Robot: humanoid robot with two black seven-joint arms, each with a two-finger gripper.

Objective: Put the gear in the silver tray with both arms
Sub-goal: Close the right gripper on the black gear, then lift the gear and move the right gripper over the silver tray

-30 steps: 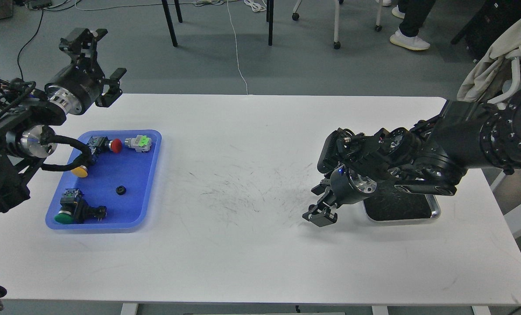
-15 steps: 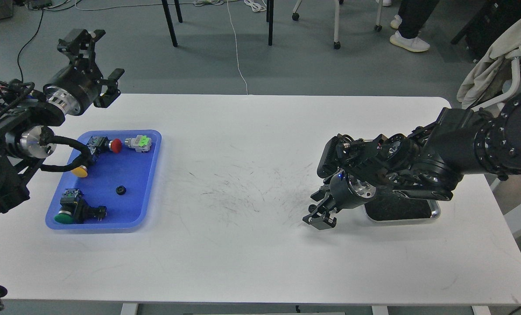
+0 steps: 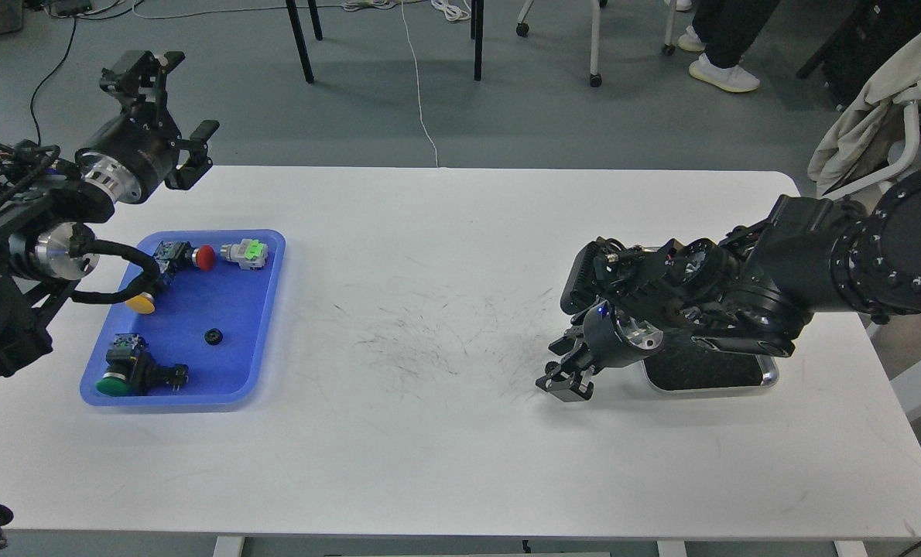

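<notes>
The blue tray (image 3: pixel 263 325) holds a small black ring among push-button switches (image 3: pixel 129 371).

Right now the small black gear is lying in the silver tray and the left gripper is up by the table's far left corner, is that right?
Not quite. The head view shows the small black gear between the right gripper's fingers, not in the silver tray. The rest holds: the left gripper is up by the table's far left corner.

The black left arm reaches up and away, and its two-finger left gripper (image 3: pixel 168 104) has the fingers spread wide. The black right arm bends low; its right gripper (image 3: pixel 565 381) points down, fingers indistinct.
</notes>
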